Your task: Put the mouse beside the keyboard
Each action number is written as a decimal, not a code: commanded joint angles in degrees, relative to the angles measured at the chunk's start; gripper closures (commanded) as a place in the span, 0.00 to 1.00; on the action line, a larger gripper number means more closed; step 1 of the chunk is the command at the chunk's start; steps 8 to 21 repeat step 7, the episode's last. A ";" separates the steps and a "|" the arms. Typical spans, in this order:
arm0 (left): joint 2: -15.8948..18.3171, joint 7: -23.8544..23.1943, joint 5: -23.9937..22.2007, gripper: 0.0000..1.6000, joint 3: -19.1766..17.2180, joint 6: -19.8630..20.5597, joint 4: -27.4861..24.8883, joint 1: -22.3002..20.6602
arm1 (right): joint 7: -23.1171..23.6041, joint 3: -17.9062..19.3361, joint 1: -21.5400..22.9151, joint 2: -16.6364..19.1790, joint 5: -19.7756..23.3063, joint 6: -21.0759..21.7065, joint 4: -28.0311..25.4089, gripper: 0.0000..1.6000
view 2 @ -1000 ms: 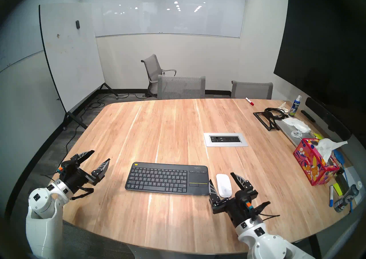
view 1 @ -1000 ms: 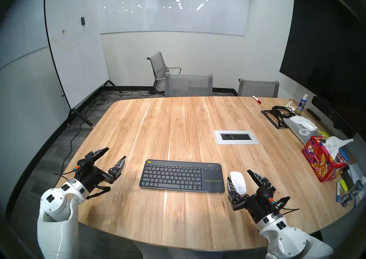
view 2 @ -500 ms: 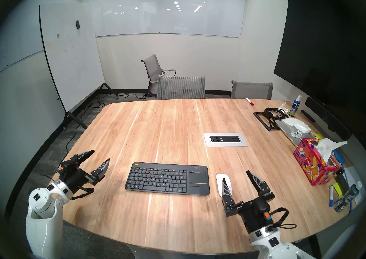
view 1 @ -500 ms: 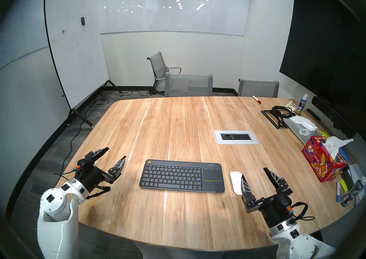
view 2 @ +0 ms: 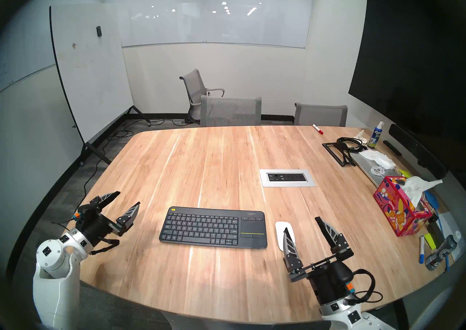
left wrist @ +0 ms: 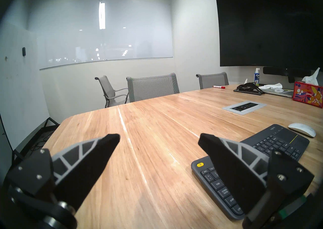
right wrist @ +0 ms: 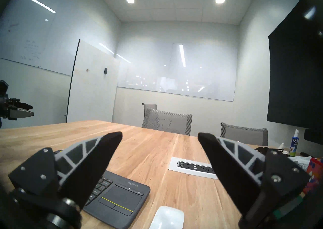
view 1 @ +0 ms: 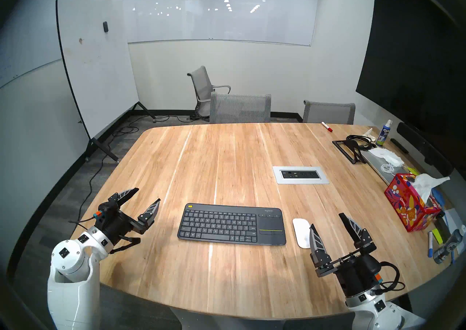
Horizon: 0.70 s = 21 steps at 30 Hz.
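Glossy oval mouse (view 1: 301, 232) beside slim keyboard (view 1: 232, 224).

Hiding the near right edge of the flat glossy white oval mouse (view 1: 300, 231) behind one black ribbed finger (view 1: 316, 241) of the right gripper (view 1: 327, 219) in both head views. Cutting off its near end (right wrist: 168, 217) at the right wrist picture's bottom edge. Covering many keys of the slim dark grey keyboard (left wrist: 262, 146) behind a left finger (left wrist: 232, 171).
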 commanded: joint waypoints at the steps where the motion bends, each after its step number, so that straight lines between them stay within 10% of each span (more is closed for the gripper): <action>1: -0.14 0.15 0.16 0.00 0.10 0.02 -1.01 0.09 | 1.08 -0.30 0.96 0.38 1.17 -6.31 0.84 0.00; 21: -0.16 0.15 0.18 0.00 0.10 0.03 -1.03 0.09 | 1.56 -0.38 1.17 0.33 1.51 -7.12 1.20 0.00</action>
